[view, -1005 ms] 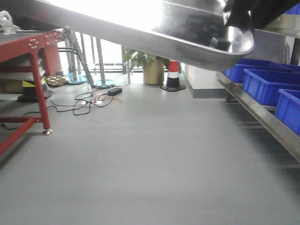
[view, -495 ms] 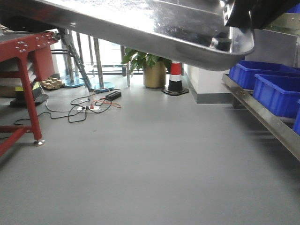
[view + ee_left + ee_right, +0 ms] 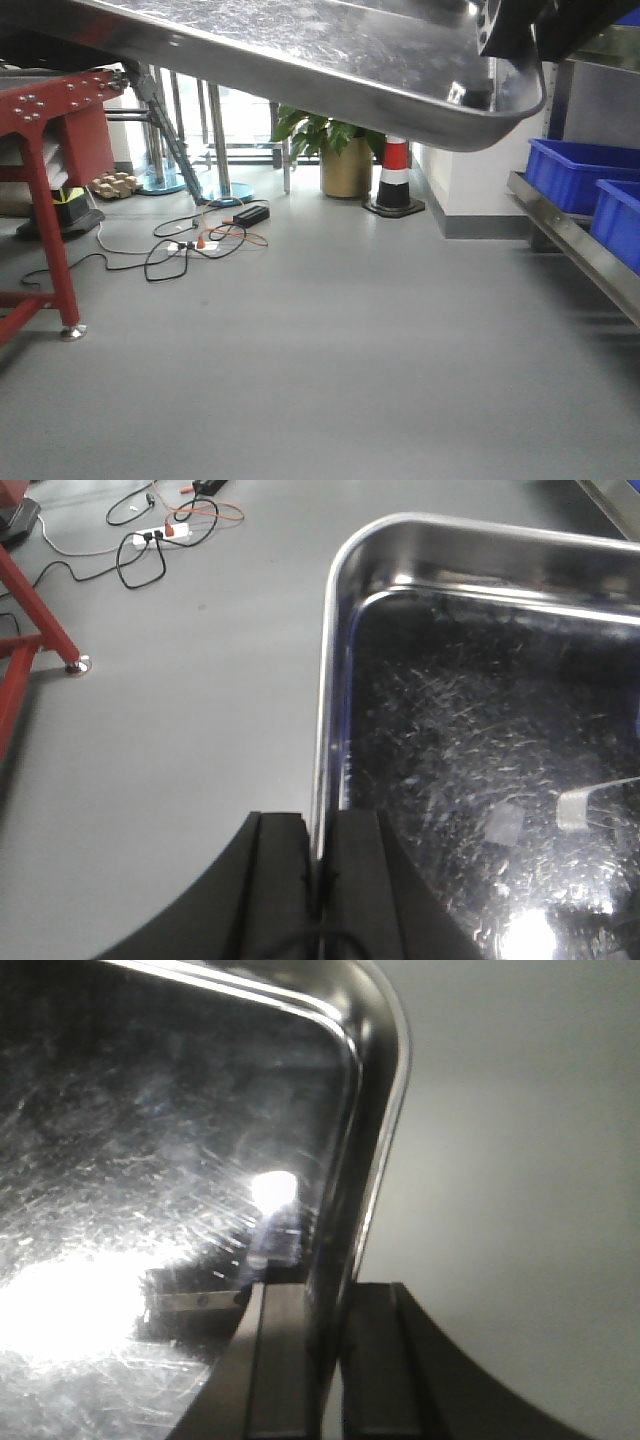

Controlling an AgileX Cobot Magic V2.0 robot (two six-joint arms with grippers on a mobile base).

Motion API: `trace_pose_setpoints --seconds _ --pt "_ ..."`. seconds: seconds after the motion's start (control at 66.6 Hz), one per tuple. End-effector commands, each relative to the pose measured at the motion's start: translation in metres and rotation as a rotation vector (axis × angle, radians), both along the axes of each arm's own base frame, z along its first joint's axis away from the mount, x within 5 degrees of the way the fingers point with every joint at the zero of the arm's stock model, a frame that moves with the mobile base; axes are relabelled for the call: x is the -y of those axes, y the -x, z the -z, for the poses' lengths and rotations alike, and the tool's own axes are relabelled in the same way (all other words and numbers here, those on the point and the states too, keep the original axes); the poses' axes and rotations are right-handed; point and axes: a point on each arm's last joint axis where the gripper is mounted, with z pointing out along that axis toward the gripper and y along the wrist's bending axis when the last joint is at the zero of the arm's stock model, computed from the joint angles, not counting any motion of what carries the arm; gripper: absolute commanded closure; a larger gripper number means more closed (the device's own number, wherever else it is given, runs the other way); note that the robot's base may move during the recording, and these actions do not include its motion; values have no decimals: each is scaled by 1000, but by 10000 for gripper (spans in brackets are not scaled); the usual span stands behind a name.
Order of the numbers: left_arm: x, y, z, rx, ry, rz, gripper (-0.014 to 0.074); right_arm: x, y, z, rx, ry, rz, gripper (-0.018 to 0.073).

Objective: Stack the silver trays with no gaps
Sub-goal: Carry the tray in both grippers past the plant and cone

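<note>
Silver tray (image 3: 480, 780) aloft, rims in both jaws

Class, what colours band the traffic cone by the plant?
The cone: red and white bands; front view.

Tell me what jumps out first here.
A scratched silver tray fills the top of the front view, held in the air, with the left gripper and right gripper each clamped on a rim. A striped traffic cone stands in the background, blue bins at right.
</note>
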Motion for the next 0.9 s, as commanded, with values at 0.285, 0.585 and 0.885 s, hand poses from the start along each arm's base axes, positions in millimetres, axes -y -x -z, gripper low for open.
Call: trace_pose_setpoints --seconds 0.285,0.585,0.885 --pt "-6 -1 -7 63 -37 -28 606 4 1 -4 18 25 2 557" --pt "-6 -1 -8 70 -37 -21 606 4 1 -4 21 20 -2 557" --pt "-5 -2 -9 77 -33 -9 606 -3 -1 -7 53 -36 -45 557"
